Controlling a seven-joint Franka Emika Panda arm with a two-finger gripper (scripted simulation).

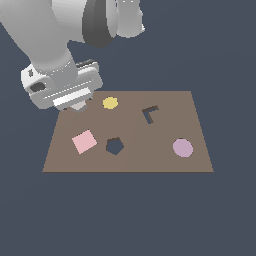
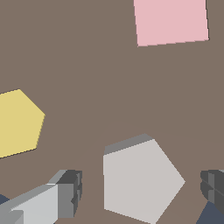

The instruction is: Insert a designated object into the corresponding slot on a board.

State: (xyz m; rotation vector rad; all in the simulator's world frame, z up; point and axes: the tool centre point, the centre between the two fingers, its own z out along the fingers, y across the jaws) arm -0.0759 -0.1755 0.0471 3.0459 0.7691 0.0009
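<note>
Grey pentagon block: flat on the brown board, between the fingers, neither pad touching.
Gripper: spread apart; centre, descend, then close on opposite flanks.
Pentagon slot: well apart from gripper, just right of pink square.

Support surface: flat dark blue-grey floor, uniform, no markings. One item lies directly on it: the brown rectangular board, flat, long edges running left-right in the exterior view, far-left corner hidden behind the robot arm.

On the board: yellow hexagon piece at far left-centre; pink square near left; lilac round disc near right; light grey pentagon block near the far-left corner, lying flat.

Openings in the board: dark navy pentagon-shaped hole just right of the pink square; dark L-shaped hole far, right of centre.
</note>
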